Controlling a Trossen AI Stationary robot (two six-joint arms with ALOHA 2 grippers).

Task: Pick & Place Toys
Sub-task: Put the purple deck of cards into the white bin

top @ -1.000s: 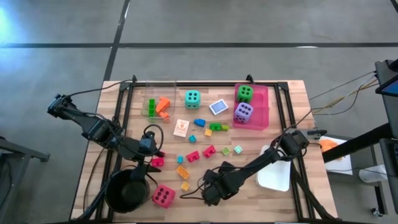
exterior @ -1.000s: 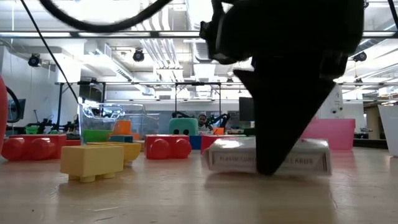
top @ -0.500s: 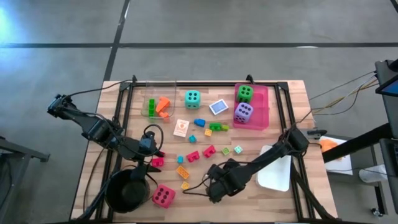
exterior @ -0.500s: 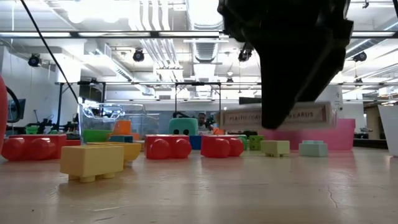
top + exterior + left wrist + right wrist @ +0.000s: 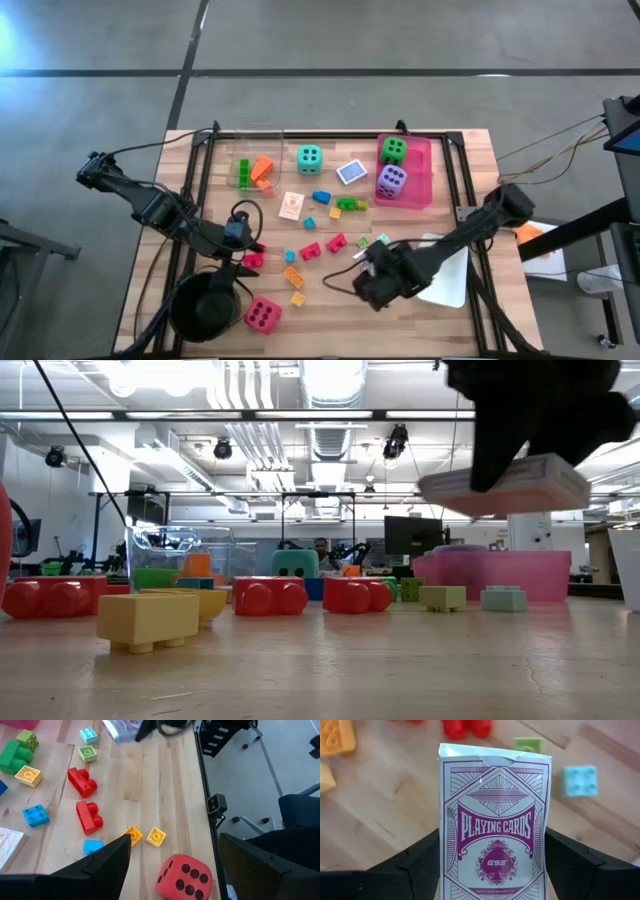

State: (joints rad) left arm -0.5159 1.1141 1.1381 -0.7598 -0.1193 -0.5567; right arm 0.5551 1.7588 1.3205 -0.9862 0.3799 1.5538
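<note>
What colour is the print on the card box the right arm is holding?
Magenta-purple lettering and line pattern on a white card box, clearest in the right wrist view.

2 dark jointed arms w/ black cables, black claws.

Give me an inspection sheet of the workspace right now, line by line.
Surface: wooden table, scattered with toys.
Job's things: card pack lifted clear; pink die on table; green die and purple die in pink tray.
Clutter: black pot, white tray.
Grippers: right end effector holds the pack; left end effector open, by the pot.
Cables: black cable along left arm.
Surroundings: grey floor, lab room behind.
</note>
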